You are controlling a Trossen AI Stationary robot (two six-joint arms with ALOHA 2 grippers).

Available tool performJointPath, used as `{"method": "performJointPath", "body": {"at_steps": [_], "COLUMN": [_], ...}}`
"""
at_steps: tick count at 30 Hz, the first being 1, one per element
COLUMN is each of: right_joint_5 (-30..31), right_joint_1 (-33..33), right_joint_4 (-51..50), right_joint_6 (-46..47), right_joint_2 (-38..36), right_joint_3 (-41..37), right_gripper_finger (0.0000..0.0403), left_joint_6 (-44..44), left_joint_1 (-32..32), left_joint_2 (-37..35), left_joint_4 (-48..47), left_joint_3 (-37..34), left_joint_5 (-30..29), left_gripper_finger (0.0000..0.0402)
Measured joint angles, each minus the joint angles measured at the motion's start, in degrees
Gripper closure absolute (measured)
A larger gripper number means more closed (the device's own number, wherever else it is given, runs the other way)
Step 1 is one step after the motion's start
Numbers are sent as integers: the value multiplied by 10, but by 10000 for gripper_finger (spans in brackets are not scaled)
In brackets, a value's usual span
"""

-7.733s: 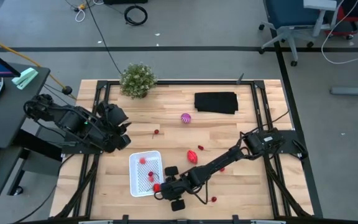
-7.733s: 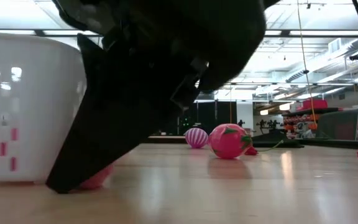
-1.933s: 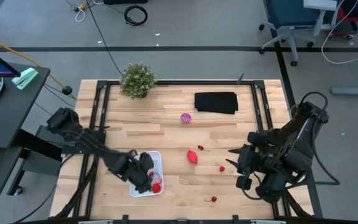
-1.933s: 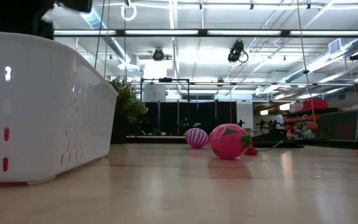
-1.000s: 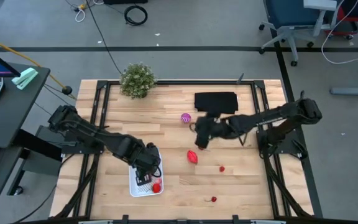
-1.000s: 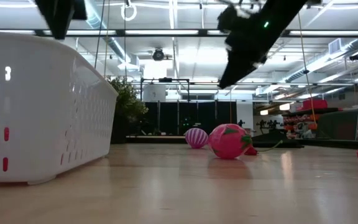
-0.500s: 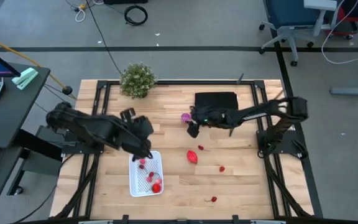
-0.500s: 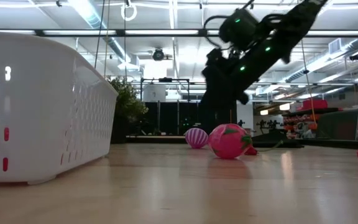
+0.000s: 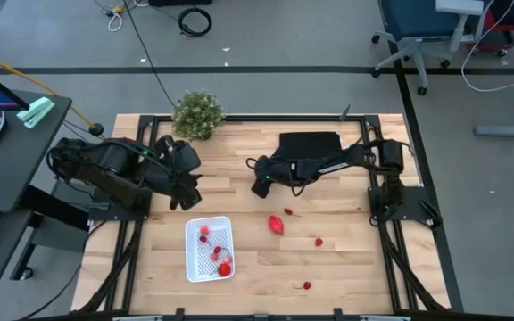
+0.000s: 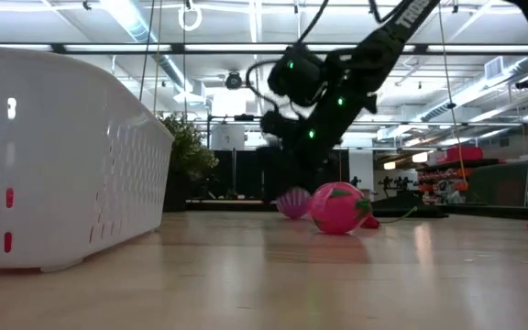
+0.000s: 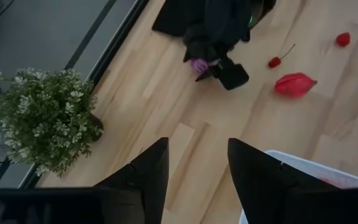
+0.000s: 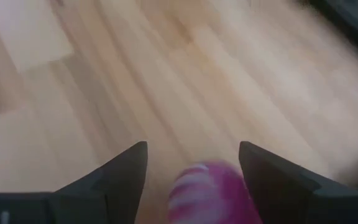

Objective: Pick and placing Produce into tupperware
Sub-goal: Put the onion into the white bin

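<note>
One striped ball (image 12: 205, 191) sits between the open fingers of the right pincer (image 9: 261, 185), at 12 o'clock on the counter (image 9: 239, 285). It needs to squeeze next. The left pincer (image 11: 197, 171) waits open at 9 o'clock.

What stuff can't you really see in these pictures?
- Purple ball: in the high view the right end effector covers it; the right wrist view shows it blurred between the open fingers, cut off by the edge.
- White tupperware: the low view shows only its wall, cut off at the left edge; the contents show as red slots.
- Small red pieces on the table: too small in the high view to name.
</note>
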Motion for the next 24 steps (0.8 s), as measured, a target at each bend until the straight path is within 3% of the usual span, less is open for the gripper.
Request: {"method": "performJointPath", "body": {"at_steps": [9, 14, 24], "right_joint_5": [14, 27, 34], "right_joint_1": [3, 12, 56], "right_joint_4": [-17, -45, -146], "right_joint_6": [39, 13, 56], "right_joint_2": [29, -19, -91], "right_joint_3": [-2, -7, -4], "right_gripper_finger": [146, 151, 151], "left_joint_6": [-8, -11, -11], "left_joint_1": [-19, -19, -19], "left_joint_2": [-2, -1, -1], "left_joint_4": [0, 0, 0], "left_joint_3": [0, 0, 0], "left_joint_5": [1, 0, 0], "left_gripper_finger": [235, 235, 239]}}
